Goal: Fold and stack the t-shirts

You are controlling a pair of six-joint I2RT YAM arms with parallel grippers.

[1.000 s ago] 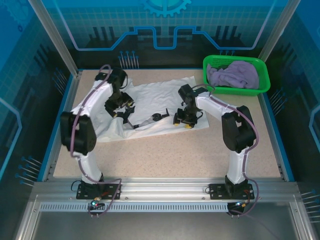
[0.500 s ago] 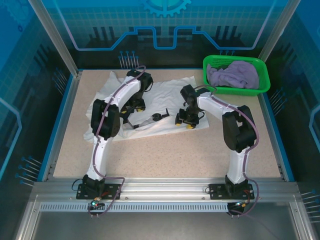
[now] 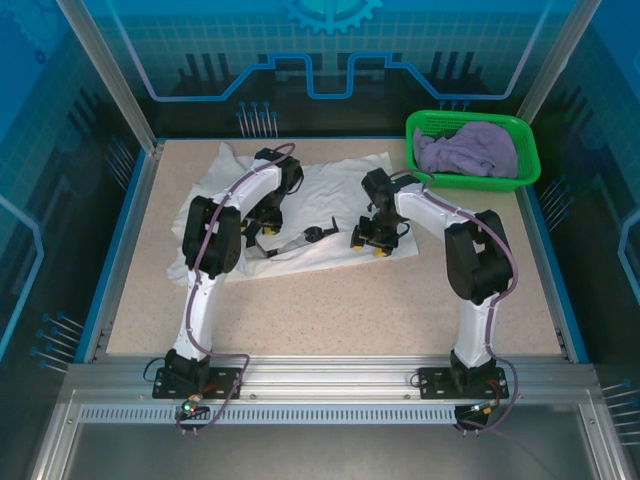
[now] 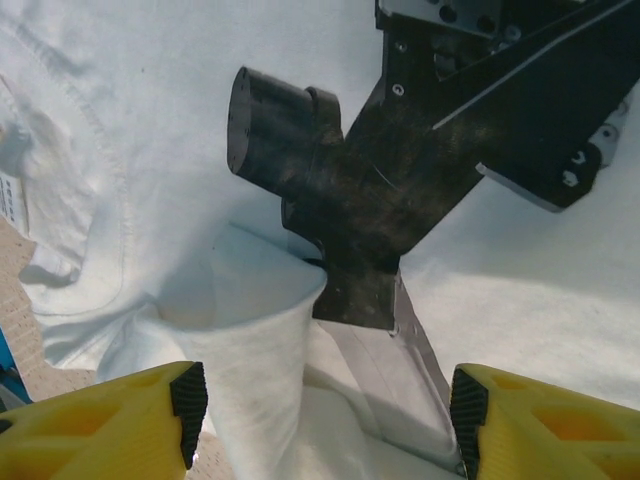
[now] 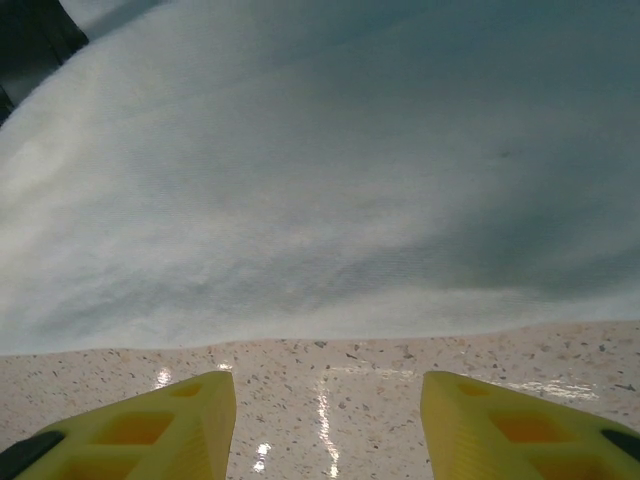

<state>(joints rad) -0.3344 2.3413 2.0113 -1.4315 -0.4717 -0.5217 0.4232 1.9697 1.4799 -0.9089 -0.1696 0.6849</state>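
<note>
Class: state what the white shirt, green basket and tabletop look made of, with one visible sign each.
White shirt: soft matte cloth; it wrinkles and folds. Green basket: probably plastic; bright, rigid, mesh-like walls. Tabletop: speckled, stone-like, perhaps laminate; glossy reflections.

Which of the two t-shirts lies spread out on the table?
The white t-shirt; the lavender t-shirt sits bunched in the green basket.
</note>
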